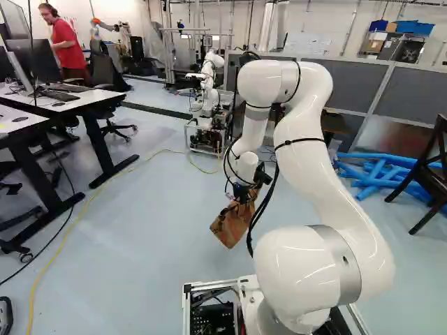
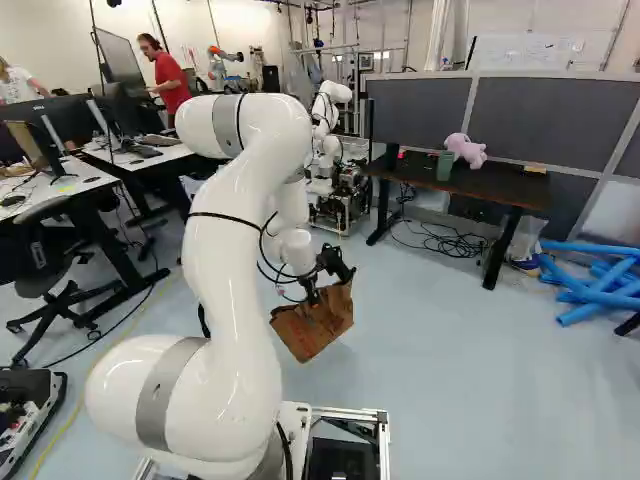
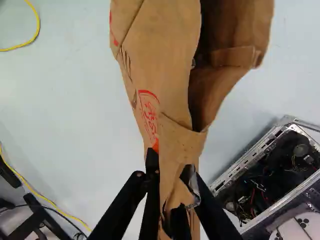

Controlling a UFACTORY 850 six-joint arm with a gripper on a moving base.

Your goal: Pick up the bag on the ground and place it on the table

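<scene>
From where I stand, the big white arm [image 2: 238,310] reaches out over the floor, I'd guess to keep its load off the base. The dark table [image 2: 495,184], far and right, looks like the goal. The brown paper bag [image 2: 318,324] hangs tilted, nearer and left of that table, seemingly off the ground; its mouth gapes partly, likely because just a crumpled end is caught. The black gripper [image 3: 170,165] is clamped on that end, presumably letting the rest dangle. My count: one working arm, two white desks [image 1: 94,97] at left, one dark table, one bag, one pink plush toy [image 2: 465,149], one green cup [image 2: 445,166].
</scene>
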